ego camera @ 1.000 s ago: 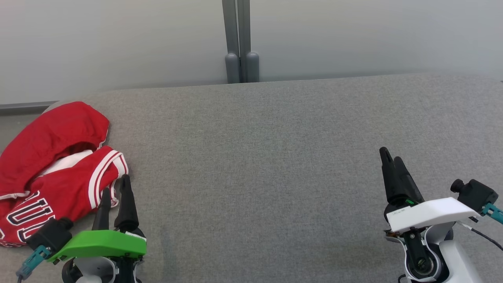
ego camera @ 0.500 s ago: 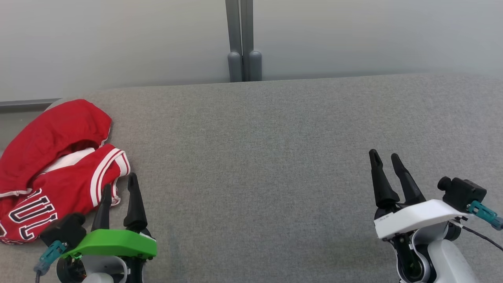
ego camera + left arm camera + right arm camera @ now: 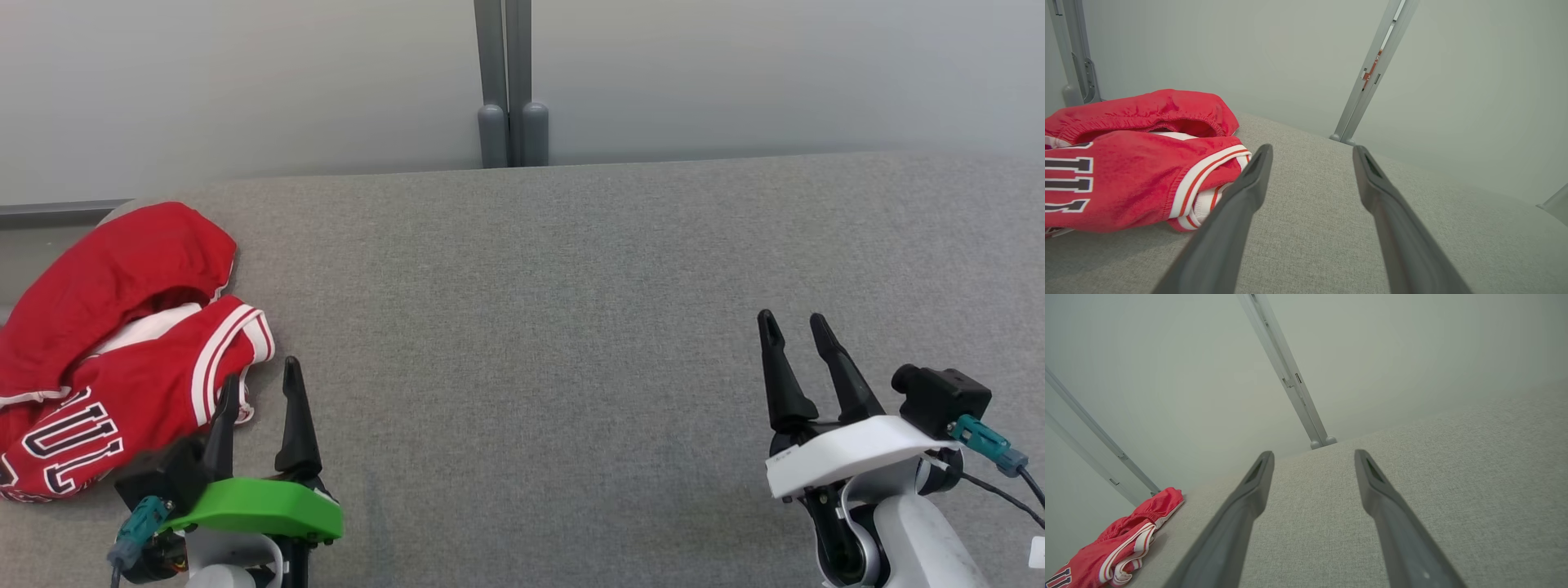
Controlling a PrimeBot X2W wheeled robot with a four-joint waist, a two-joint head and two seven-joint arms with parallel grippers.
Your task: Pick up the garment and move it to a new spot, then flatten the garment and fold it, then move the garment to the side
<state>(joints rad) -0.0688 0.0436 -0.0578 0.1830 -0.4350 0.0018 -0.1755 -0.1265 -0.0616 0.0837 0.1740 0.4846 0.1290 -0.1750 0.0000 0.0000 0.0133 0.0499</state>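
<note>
now my left tool (image 3: 261,371) and right tool (image 3: 791,317) stand wide, empty. the garment (image 3: 122,343) lies crumpled on the tabletop (image 3: 571,327) at its left end, beside my left tool; better grip a thick fold.

Soft, bright, even light fills every view, with no glare and no hard shadows. A faint dim band lies on the grey table (image 3: 1306,228) under the edge of the red garment (image 3: 1126,179). The head view is sharp throughout. In the wrist views the wide lens tilts a metal post (image 3: 1286,379), and the fingers of the left tool (image 3: 1311,149) and the right tool (image 3: 1313,453) blur toward the bottom edge.
</note>
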